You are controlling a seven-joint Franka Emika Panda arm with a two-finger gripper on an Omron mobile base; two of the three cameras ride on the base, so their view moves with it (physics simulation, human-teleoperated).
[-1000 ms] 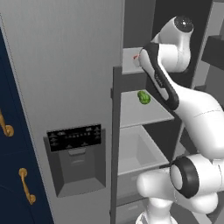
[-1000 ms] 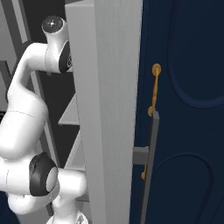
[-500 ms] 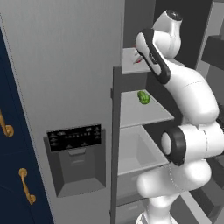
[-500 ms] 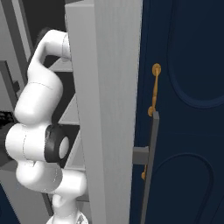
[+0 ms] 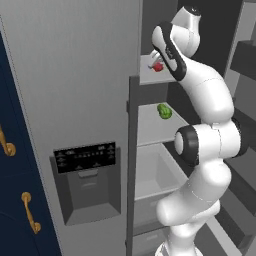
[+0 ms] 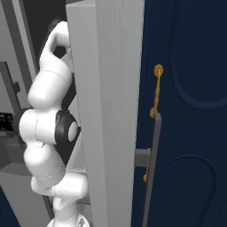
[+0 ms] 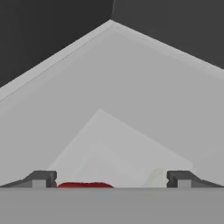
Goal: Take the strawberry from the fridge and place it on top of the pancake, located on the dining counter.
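Setting: fridge point(image 5: 75, 100) interior with pale grey shelves and a dark back wall, and I'm parked right in front of it with the door swung open.

Door: from the right base view its grey slab point(image 6: 106, 111) blocks most of my look inside; navy cabinet point(image 6: 186, 111) with a gold handle point(image 6: 155, 91) sits just beside it.

Arm: reaching up to the top shelf point(image 5: 147, 67), bent over at the wrist.

Gripper point(image 7: 109, 181): jaws spread wide, nothing held. On my hand view both fingertips point(image 7: 41, 178) sit well apart.

Strawberry point(image 5: 158, 66): on the top shelf, right at the hand. On the hand view it's a red sliver point(image 7: 85, 185) between the tips, closer to the left one. Can't tell if anything's touching it.

Green item point(image 5: 164, 111): one shelf lower, well apart from the hand.

Dispenser panel point(image 5: 85, 157): black, on the closed left door.
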